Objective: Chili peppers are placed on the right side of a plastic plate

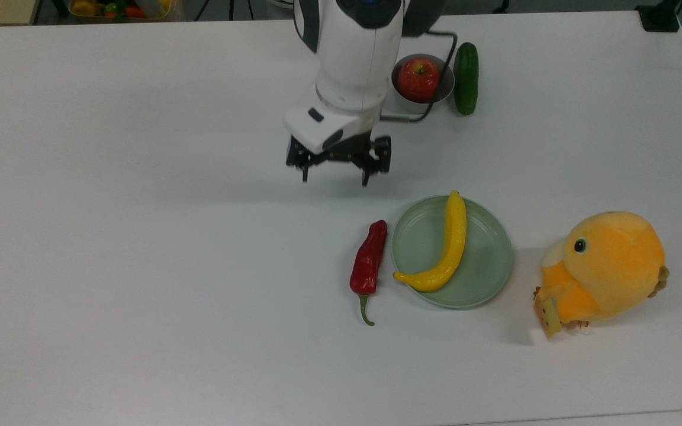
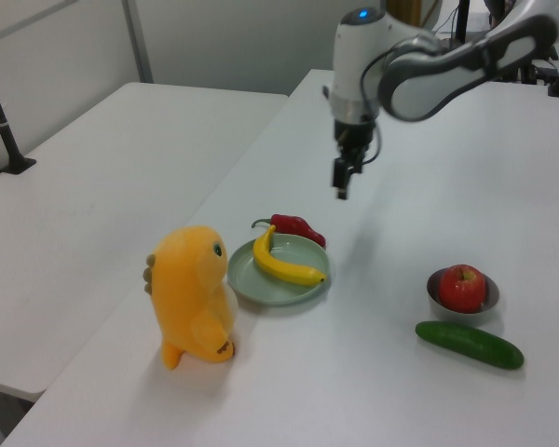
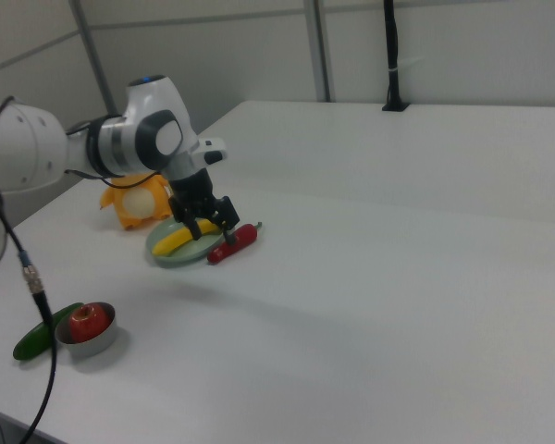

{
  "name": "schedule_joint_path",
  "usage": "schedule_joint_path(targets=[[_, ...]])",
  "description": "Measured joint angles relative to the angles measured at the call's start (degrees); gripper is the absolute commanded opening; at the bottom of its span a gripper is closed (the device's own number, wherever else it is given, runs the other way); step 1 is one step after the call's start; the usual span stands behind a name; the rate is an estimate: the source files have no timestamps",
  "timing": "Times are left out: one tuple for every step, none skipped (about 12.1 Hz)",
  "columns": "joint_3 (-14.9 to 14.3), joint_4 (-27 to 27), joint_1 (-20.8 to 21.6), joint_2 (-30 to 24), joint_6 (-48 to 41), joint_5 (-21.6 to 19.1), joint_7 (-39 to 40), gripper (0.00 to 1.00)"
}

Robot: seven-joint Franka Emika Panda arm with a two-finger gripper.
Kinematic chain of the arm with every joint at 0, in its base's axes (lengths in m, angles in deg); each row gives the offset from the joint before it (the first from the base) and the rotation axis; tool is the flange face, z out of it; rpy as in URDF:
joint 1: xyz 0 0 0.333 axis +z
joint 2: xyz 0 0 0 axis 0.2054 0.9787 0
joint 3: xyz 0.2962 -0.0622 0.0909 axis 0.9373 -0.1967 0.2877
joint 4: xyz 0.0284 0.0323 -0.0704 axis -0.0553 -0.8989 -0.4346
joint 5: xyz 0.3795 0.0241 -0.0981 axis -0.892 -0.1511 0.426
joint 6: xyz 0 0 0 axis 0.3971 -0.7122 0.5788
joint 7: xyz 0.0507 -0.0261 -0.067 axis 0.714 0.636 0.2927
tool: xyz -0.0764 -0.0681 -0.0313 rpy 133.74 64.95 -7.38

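In the top view the end effector (image 1: 337, 167), fingers spread and empty, hangs above the surface (image 1: 140, 236), while the chili pepper (image 1: 368, 259) lies toward the lower right of it, long axis running near to far, stem toward the bottom edge, just beside the top view's left rim of the plastic plate (image 1: 483, 260). In the left view the chili (image 2: 296, 226) lies behind the plate (image 2: 261, 289), below and left of the end effector (image 2: 341, 182). In the right view the chili (image 3: 233, 243) sits at the plate's (image 3: 171, 258) right edge, right of the end effector (image 3: 207, 220).

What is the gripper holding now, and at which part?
Nothing. The gripper is open and empty above the table; the chili lies beside the plate.
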Motion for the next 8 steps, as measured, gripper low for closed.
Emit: schedule_joint_path(targets=[[0.0,-2.8,0.0,-3.6,-3.3,0.0,1.1,1.00],[0.0,-5.8,0.0,-7.2,-5.2,0.0,1.5,1.00],[0.0,-8.8,0.0,-10.4,-5.7,0.0,1.5,1.00],[0.0,-11.5,-0.1,-13.2,-5.7,0.0,1.5,1.00],[-0.1,-13.4,-0.4,-15.5,-5.7,-0.4,1.0,1.00],[-0.2,-14.5,-0.9,-17.4,-5.7,-0.6,-0.5,1.00],[-0.2,-15.0,-1.4,-18.8,-5.7,-0.7,-2.1,1.00],[-0.3,-15.2,-2.0,-19.9,-5.7,-0.9,-3.2,1.00]])
